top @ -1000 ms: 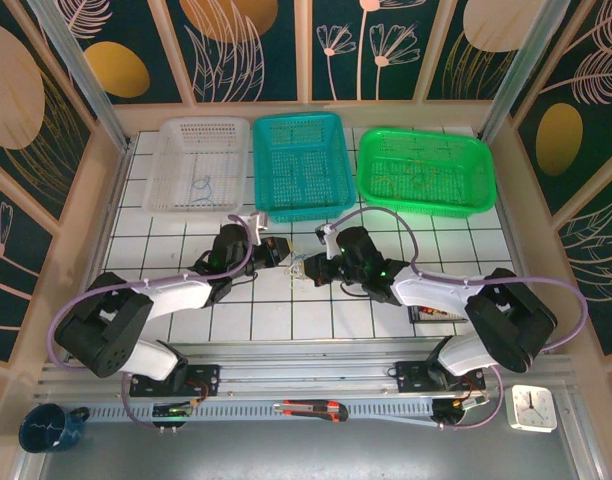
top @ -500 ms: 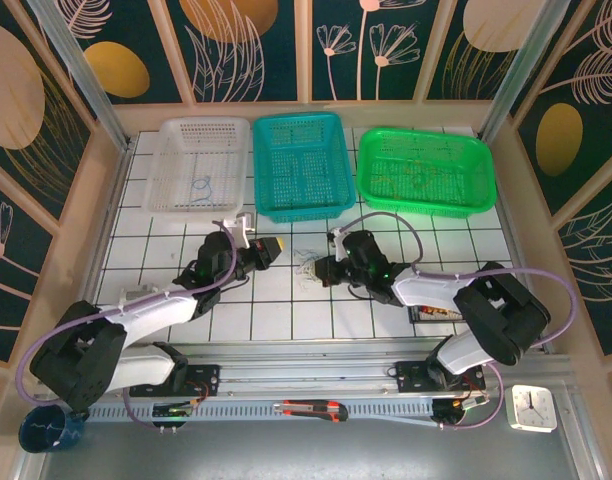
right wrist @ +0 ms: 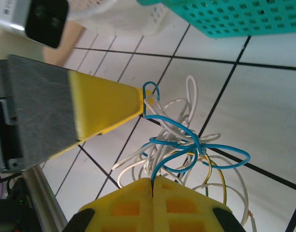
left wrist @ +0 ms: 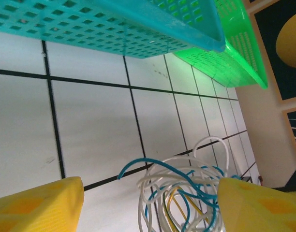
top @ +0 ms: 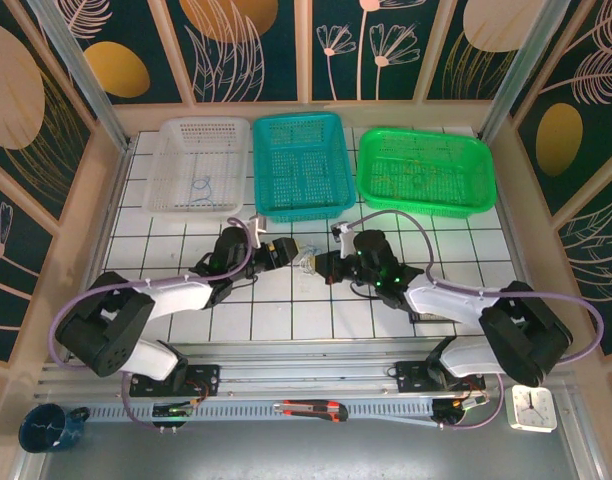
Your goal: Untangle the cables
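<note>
White tiled desk (top: 186,300) with black grid lines, dark leaf-print walls (top: 46,120) round it. Along the far edge you've got three baskets in a row: white basket (top: 158,170) left, teal basket (top: 258,170) middle, green basket (top: 371,160) right. One thin bluish wire (top: 201,185) lies in the white one.

Cables (top: 306,262) sit mid-desk, just in front of the teal basket, right between your two tools. It's a small tangle of blue, white and yellow loops, all knotted together.

Your left tool (top: 289,252) comes in from the left, jaws apart. On the left wrist view its yellow fingers (left wrist: 37,205) stand one each side of the tangle, not pinching.

Your right tool (top: 321,266) comes in from the right, jaws together, clamped on the cables. On the right wrist view the yellow fingertips meet with no gap, and blue and white strands run straight into that seam. In the same view, one left-tool finger tip sits at a small blue loop at the top of the tangle, touching or nearly, can't tell. Whether the tangle rests on the tiles or hangs off them, can't tell either.

Near edge by the arm bases: blue mug (top: 46,425) left, box cutter (top: 311,408) middle, small clock (top: 531,405) right.
</note>
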Robot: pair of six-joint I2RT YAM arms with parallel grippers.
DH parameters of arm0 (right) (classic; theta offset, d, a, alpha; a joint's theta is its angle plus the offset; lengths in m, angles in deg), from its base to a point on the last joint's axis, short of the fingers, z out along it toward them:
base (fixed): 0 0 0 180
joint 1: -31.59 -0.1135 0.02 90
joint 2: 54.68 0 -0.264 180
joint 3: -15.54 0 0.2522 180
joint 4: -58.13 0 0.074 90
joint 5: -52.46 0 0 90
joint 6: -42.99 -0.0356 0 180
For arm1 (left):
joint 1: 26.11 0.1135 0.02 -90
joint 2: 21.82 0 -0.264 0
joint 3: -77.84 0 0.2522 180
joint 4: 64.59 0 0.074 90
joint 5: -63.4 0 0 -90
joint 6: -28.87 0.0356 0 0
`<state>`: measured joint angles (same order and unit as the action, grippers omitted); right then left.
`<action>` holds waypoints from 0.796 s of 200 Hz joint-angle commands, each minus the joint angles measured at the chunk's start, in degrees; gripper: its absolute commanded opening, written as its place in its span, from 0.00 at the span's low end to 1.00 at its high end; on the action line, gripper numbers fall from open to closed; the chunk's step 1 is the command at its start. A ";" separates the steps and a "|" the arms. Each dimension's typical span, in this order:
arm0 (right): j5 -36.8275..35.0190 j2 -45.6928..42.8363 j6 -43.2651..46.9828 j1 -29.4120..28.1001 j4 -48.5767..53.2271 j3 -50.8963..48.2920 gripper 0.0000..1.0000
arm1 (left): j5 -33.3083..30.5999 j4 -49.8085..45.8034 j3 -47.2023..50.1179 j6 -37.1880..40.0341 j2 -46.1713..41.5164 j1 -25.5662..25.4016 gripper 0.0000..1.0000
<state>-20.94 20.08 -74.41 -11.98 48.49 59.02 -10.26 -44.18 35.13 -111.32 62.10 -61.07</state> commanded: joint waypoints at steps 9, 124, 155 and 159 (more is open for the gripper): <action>0.80 -2.07 -0.20 0.07 -0.43 1.65 0.00 | 0.87 4.44 -3.12 -2.01 1.57 -0.50 0.71; 1.42 -2.58 0.15 0.07 -0.07 1.32 0.00 | -0.19 10.07 -3.31 -4.88 4.39 -0.62 0.36; 1.07 -2.10 0.49 0.15 0.23 1.24 0.00 | 0.01 10.73 -3.48 -4.78 4.96 -0.55 0.17; 0.92 -2.08 0.58 0.20 0.25 1.27 0.00 | 0.02 10.72 -3.48 -4.73 4.98 -0.60 0.13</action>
<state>-20.50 18.42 -74.36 -11.98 48.97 59.04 -10.53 -36.74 32.81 -116.13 66.36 -61.38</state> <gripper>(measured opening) 0.048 0.213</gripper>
